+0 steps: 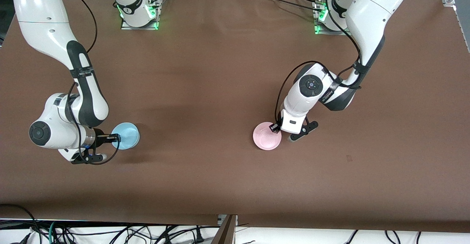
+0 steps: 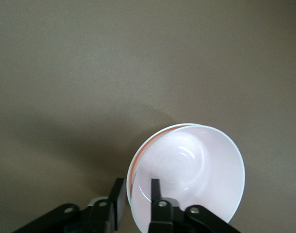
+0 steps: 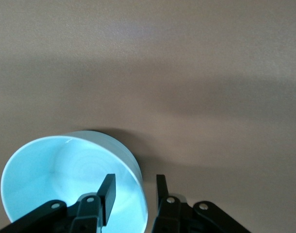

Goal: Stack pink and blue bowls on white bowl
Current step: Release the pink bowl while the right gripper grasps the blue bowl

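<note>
The pale pink bowl (image 1: 266, 138) sits nested in the white bowl toward the left arm's end. My left gripper (image 1: 276, 127) is down at its rim, open, with one finger inside and one outside; a gap shows between the fingers (image 2: 156, 189) and the bowl wall (image 2: 187, 165). The sky-blue bowl (image 1: 126, 134) sits toward the right arm's end. My right gripper (image 1: 114, 138) is open and straddles its rim (image 3: 138, 170), one finger (image 3: 108, 187) inside the bowl (image 3: 51, 179). The white bowl is under the pink bowl, its rim showing.
The brown table (image 1: 205, 90) carries only the three bowls in view. The arm bases (image 1: 139, 13) stand along its farther edge. Cables (image 1: 110, 233) lie below the nearer edge.
</note>
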`<act>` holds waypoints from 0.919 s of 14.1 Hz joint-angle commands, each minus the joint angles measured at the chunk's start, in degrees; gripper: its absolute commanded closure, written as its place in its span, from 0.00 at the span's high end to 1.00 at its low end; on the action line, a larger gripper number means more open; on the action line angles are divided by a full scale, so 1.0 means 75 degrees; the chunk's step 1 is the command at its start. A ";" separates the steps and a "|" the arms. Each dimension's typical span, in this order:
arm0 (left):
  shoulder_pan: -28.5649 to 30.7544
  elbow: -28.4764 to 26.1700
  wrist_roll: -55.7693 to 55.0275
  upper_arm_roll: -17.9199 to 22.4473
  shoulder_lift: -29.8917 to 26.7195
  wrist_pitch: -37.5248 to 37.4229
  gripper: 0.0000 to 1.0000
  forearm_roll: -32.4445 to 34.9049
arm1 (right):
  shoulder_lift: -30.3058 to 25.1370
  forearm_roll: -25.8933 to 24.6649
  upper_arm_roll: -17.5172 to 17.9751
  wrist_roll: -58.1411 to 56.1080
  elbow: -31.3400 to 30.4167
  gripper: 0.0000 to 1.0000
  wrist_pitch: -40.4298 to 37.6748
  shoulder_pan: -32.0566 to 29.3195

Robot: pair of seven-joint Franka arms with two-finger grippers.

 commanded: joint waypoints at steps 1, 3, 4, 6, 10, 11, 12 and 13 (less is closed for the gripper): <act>-0.0031 0.0503 -0.0137 0.0065 0.0098 -0.0126 0.57 0.0265 | -0.0247 0.0151 0.0059 -0.0163 -0.0196 0.42 -0.0199 -0.0101; 0.0005 0.0726 -0.0137 0.0065 0.0098 -0.0278 0.48 0.0265 | -0.0247 0.0151 0.0047 -0.0163 -0.0196 0.30 -0.0211 -0.0101; -0.0007 0.0750 -0.0137 0.0065 0.0121 -0.0325 0.39 0.0265 | -0.0247 0.0163 0.0059 -0.0163 -0.0196 0.24 -0.0211 -0.0101; -0.0030 0.0751 -0.0149 0.0065 0.0133 -0.0337 0.15 0.0265 | -0.0247 0.0163 0.0059 -0.0151 -0.0196 0.12 -0.0211 -0.0101; -0.0147 0.0739 -0.0172 0.0088 0.0320 -0.0326 0.01 0.0288 | -0.0258 0.0442 0.0070 -0.0127 -0.0102 0.00 -0.0246 -0.0101; -0.0159 0.0739 -0.0172 0.0088 0.0320 -0.0337 0.01 0.0288 | -0.0282 0.0618 0.0070 -0.0116 -0.0021 0.00 -0.0374 -0.0101; -0.0125 0.0750 -0.0138 0.0088 0.0309 -0.0326 0.00 0.0288 | -0.0282 0.0701 0.0070 -0.0093 0.0096 0.00 -0.0502 -0.0101; -0.0078 0.0774 -0.0137 0.0088 0.0262 -0.0337 0.00 0.0288 | -0.0282 0.0829 0.0070 -0.0081 0.0283 0.00 -0.0643 -0.0066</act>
